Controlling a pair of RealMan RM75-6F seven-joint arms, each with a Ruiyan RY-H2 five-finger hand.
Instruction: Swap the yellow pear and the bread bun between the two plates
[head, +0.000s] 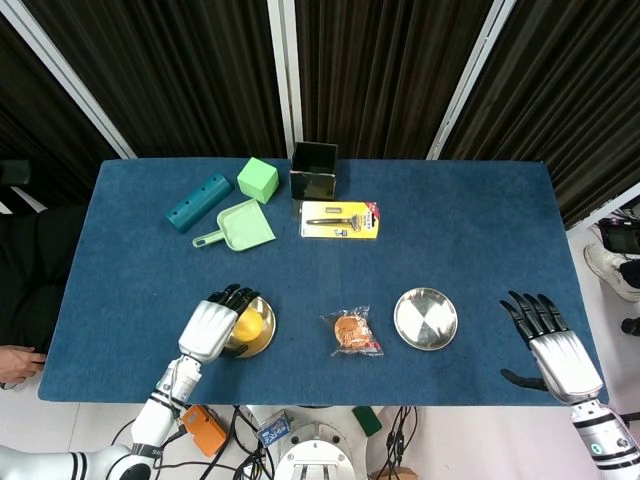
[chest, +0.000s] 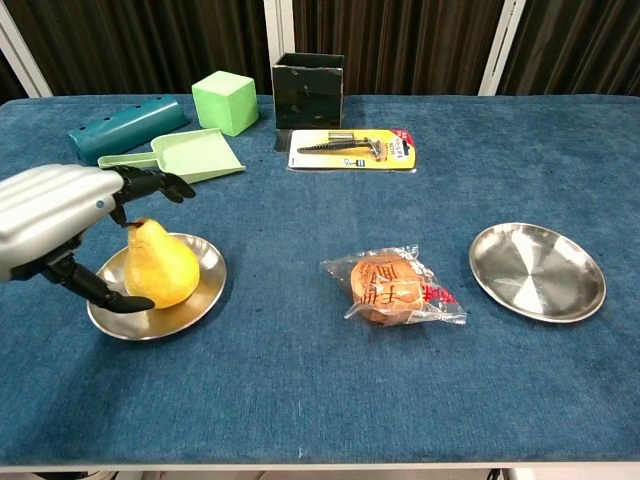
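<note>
So the yellow pear (chest: 158, 266) is sitting upright on the left plate (chest: 196, 302), stem up, leaning a bit toward the near-left part of the dish. The left hand (chest: 62, 220) is right over and beside it with the fingers (chest: 150, 183) spread out above the pear's top and the thumb (chest: 95, 288) reaching low along the plate's near rim, so it's opened up around the fruit and not actually clamping it as far as the chest view shows. The bread bun (chest: 390, 287) is in its clear wrapper lying on the blue tablecloth (chest: 330, 400), between the two plates and on neither of them. The right plate (chest: 537, 271) has nothing on it. The right hand (head: 551, 344) is way off at the table's right edge, fingers straight and fanned apart, holding nothing. Along the back there's a teal bar (chest: 125, 124), a green cube (chest: 226, 102), a light green dustpan (chest: 189, 156), a black box (chest: 308, 89) and a razor in a yellow card pack (chest: 352, 148).
</note>
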